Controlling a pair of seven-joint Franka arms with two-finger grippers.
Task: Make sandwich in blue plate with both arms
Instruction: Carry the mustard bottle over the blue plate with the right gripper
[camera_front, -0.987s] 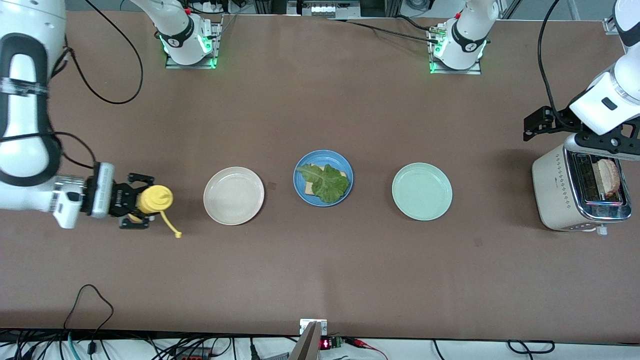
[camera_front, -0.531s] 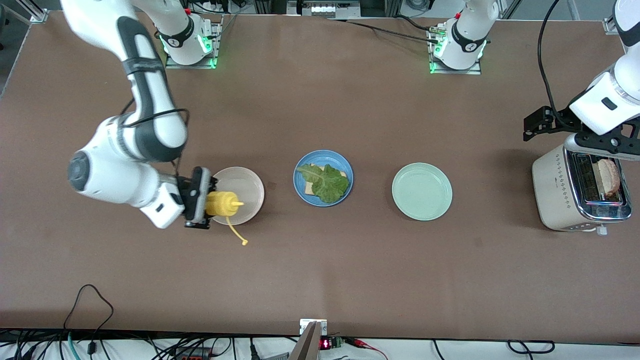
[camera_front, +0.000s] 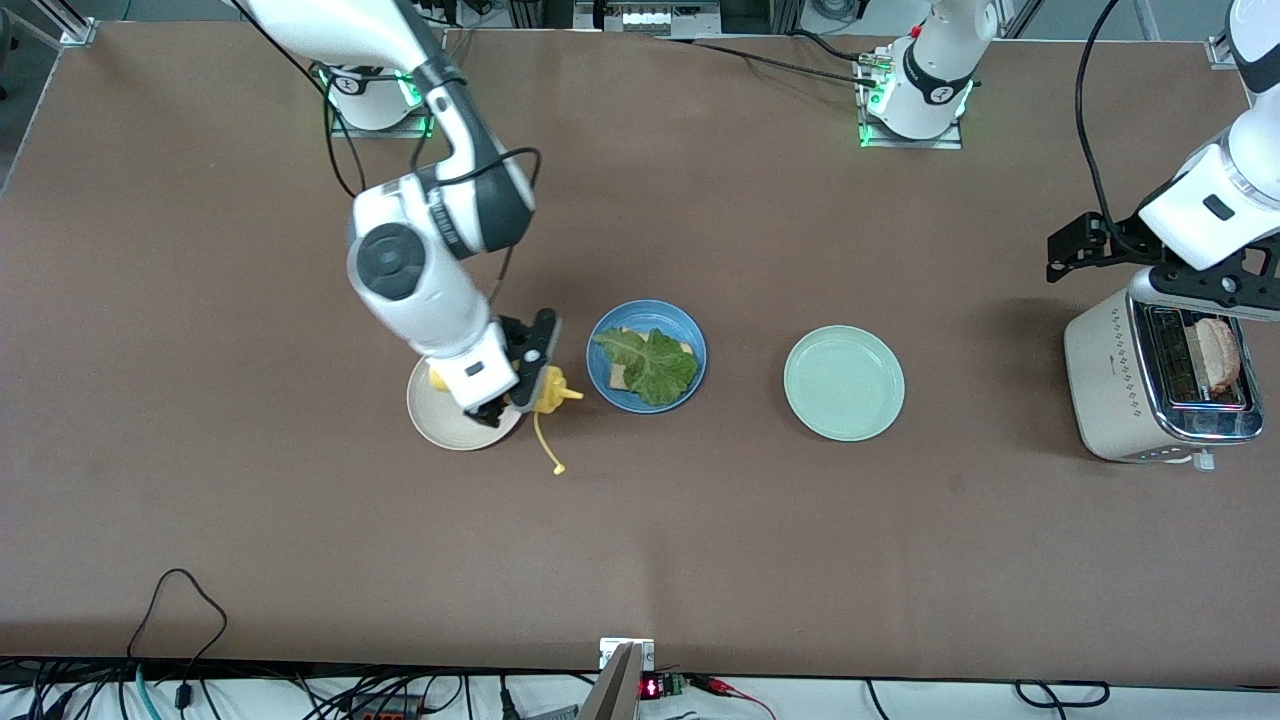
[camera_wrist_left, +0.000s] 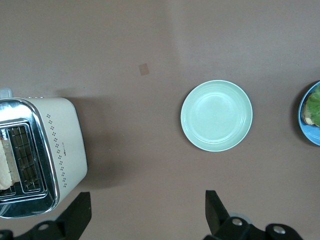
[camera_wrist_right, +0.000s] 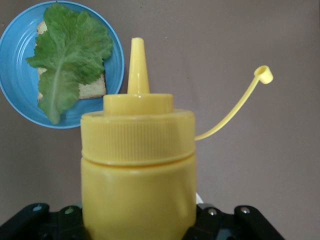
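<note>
The blue plate (camera_front: 602, 345) sits mid-table with one tan bread slice (camera_front: 620, 377) and a green lettuce leaf (camera_front: 652, 364) on it. It also shows in the right wrist view (camera_wrist_right: 15, 65), with the lettuce (camera_wrist_right: 70, 55) over the bread (camera_wrist_right: 92, 90). My right gripper (camera_front: 525, 385) is shut on a yellow squeeze bottle (camera_front: 548, 392), nozzle toward the blue plate and cap dangling, over the gap between the cream plate and the blue plate. In its wrist view the bottle (camera_wrist_right: 137, 165) fills the gripper (camera_wrist_right: 137, 222). My left gripper (camera_front: 1215, 285) is open and empty above the toaster (camera_front: 1110, 380), also open in its wrist view (camera_wrist_left: 146, 212). A second bread slice (camera_front: 1218, 355) stands in the toaster slot.
A cream-white plate (camera_front: 440, 415) lies partly under my right wrist. A pale mint-green plate (camera_front: 843, 382) lies between the blue plate and the toaster, and shows in the left wrist view (camera_wrist_left: 216, 115) beside the toaster (camera_wrist_left: 60, 145). Cables run along the table's near edge.
My right arm has swung from the right arm's end of the table across the cream plate toward the blue plate, carrying the yellow bottle. The left arm has not moved.
</note>
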